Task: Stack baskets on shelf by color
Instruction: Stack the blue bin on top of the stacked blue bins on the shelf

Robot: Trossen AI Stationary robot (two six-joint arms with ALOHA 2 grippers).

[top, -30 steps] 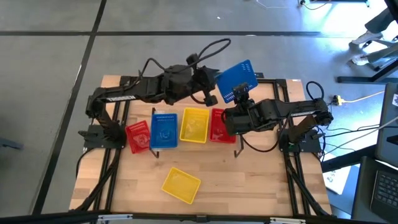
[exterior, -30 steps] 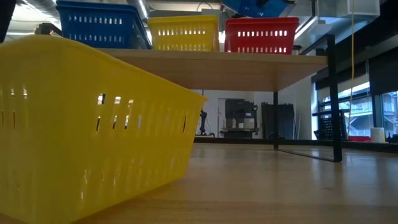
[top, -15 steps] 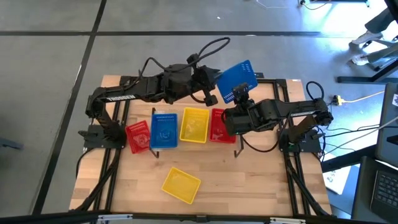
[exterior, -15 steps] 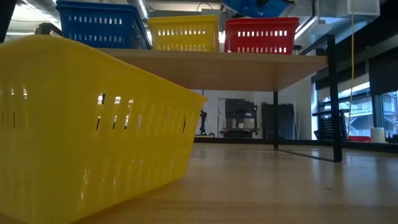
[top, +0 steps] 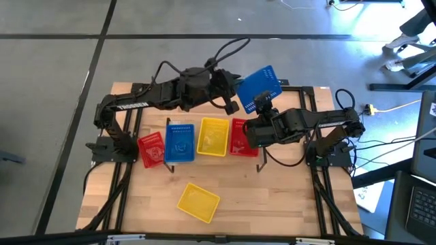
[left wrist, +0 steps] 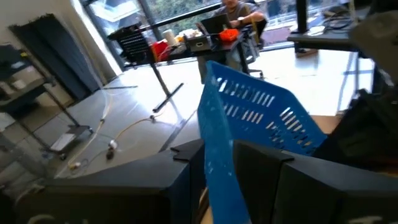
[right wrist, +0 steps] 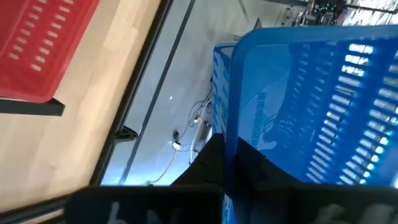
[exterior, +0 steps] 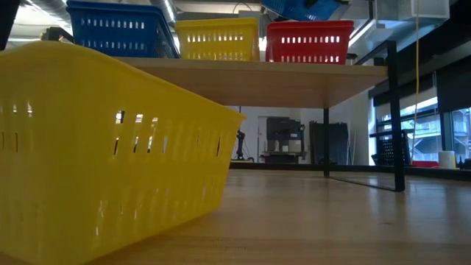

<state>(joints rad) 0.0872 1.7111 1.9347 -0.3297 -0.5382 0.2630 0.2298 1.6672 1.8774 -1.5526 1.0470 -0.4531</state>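
A blue basket (top: 260, 87) is held tilted in the air above the table's far side, between both arms. It also shows at the top of the low view as a blue sliver (exterior: 300, 7). My left gripper (top: 238, 89) is part open around its left end. My right gripper (top: 263, 104) is shut on its near edge. On the shelf (exterior: 294, 77) stand a blue basket (top: 179, 145), a yellow basket (top: 212, 137) and a red basket (top: 239, 137). Another red basket (top: 150, 149) sits skewed beside the blue one. A yellow basket (top: 198, 201) lies on the table. My left gripper has an upright side wall (left wrist: 217, 146) of the blue basket between its two fingers, one finger (left wrist: 184, 169) outside and one inside. It comes level from the table's left. The basket is lifted clear and tilted. My right gripper pinches the basket's wall at its rim (right wrist: 227, 127), one dark finger (right wrist: 210, 163) on each face. It reaches up from below the basket's near edge. The basket stands tilted above the fingers, clear of the table.
The yellow basket (exterior: 103, 147) fills the low view's left half, close to the table's near edge. The shelf's black legs (exterior: 392, 118) stand on the tabletop. Cables loop above the left arm (top: 170, 95). Bare wood (top: 286, 197) lies at the near right.
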